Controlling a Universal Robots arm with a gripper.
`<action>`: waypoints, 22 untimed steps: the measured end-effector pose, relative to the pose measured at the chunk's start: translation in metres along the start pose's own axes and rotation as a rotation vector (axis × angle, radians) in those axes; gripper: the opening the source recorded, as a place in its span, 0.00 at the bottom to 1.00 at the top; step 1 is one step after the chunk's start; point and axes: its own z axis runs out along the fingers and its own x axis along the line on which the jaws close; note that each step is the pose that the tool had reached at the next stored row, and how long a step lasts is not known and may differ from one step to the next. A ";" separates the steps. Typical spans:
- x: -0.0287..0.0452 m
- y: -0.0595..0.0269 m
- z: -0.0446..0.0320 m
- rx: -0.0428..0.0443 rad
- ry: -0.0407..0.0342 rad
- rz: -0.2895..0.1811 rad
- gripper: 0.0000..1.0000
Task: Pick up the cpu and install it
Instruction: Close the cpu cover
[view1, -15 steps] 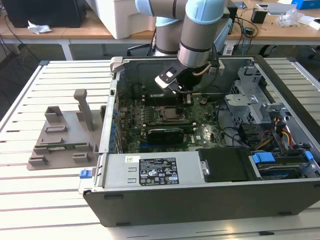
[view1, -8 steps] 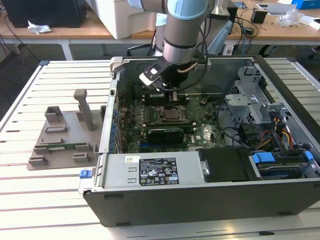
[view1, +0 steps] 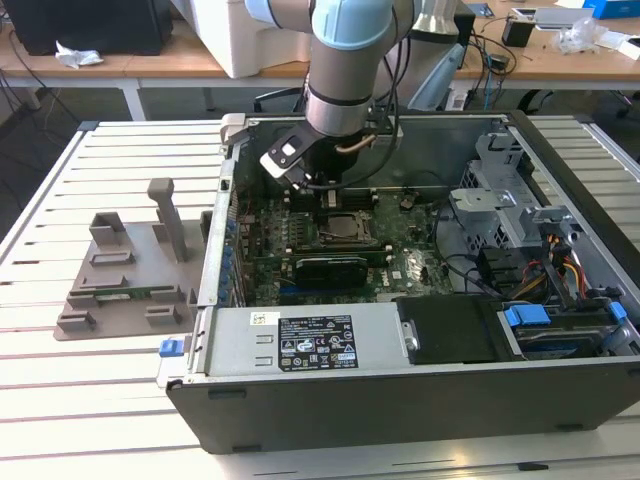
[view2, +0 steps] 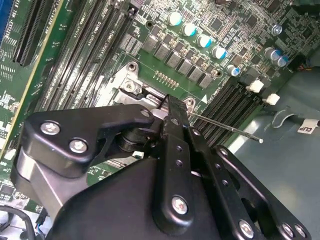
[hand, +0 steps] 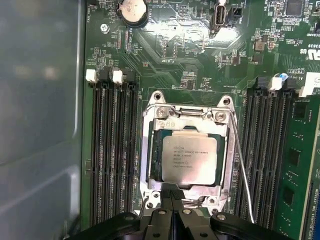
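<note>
cpu (hand: 190, 159) seated in socket (hand: 148, 150) | fingers (view2: 177, 131) closed together, apparently empty | case (view1: 400, 405) on slatted table (view1: 90, 400)

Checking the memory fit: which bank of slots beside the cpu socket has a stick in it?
The bank away from the grey case wall: a green memory stick stands there; the other bank is empty.

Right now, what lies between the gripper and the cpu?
In the first wrist view, the near rim of the metal socket frame lies between the gripper and the cpu, which sits flat inside that frame.
</note>
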 end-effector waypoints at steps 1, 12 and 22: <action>0.0000 0.0000 0.0002 -0.0003 0.0010 0.000 0.11; -0.0026 0.0335 -0.0005 0.0145 0.0041 0.001 0.11; -0.0041 0.0560 -0.0134 0.0215 0.0049 0.000 0.11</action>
